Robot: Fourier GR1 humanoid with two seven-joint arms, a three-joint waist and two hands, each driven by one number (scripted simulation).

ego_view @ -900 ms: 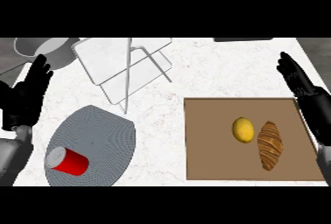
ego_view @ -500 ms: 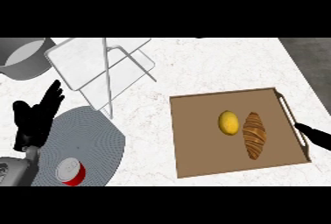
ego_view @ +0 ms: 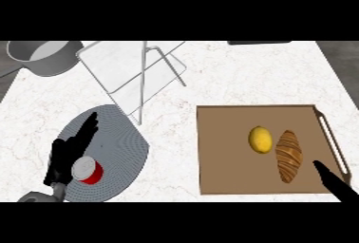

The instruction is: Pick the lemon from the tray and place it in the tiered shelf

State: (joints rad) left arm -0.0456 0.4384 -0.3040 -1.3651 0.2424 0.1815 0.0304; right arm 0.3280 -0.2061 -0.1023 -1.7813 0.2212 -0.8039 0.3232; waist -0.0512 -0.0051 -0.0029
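The lemon (ego_view: 260,139) is seen lying on the brown tray (ego_view: 224,161), just beside a croissant (ego_view: 288,156), which is set between it and the right hand (ego_view: 335,184). That hand's visible fingers are held straight at the tray's near right corner. The left hand (ego_view: 69,154) is spread open over a grey plate (ego_view: 119,137), right beside a red can (ego_view: 89,170). The tiered shelf (ego_view: 136,71) is found well apart from the tray, at the far side of the counter (ego_view: 231,76), with a grey pot (ego_view: 42,56) placed next to it.
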